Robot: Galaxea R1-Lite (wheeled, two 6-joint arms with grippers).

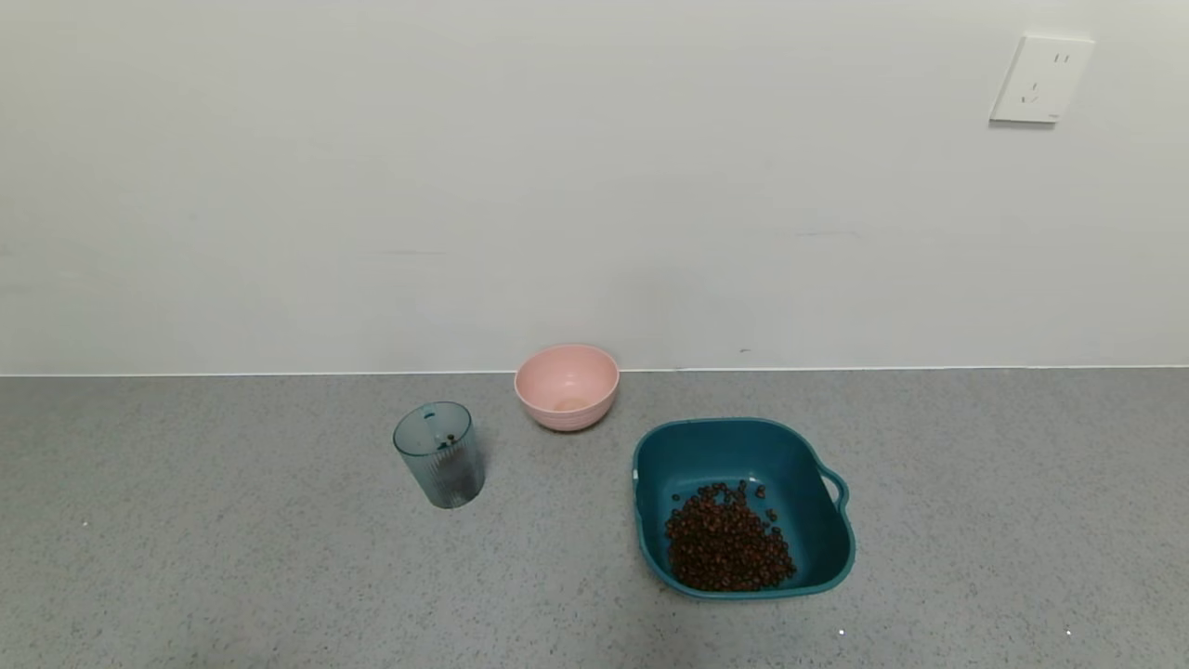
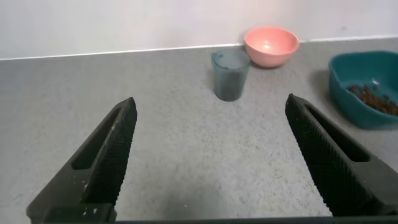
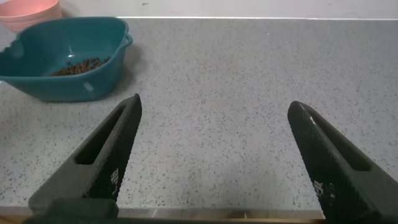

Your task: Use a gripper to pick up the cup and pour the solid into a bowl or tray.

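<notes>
The ribbed blue-green cup (image 1: 439,454) stands upright on the grey counter, left of centre, with only a few pellets inside; it also shows in the left wrist view (image 2: 230,74). The dark teal basin (image 1: 808,520) sits to its right and holds a heap of brown pellets (image 1: 727,541); the basin also shows in the right wrist view (image 3: 62,59). My left gripper (image 2: 211,102) is open and empty, well short of the cup. My right gripper (image 3: 214,106) is open and empty over bare counter, right of the basin. Neither gripper shows in the head view.
A pink round bowl (image 1: 567,386) stands by the wall behind and between cup and basin. A white wall runs along the back of the counter (image 1: 186,557), with a socket (image 1: 1040,79) at upper right. The counter's front edge lies under the right gripper.
</notes>
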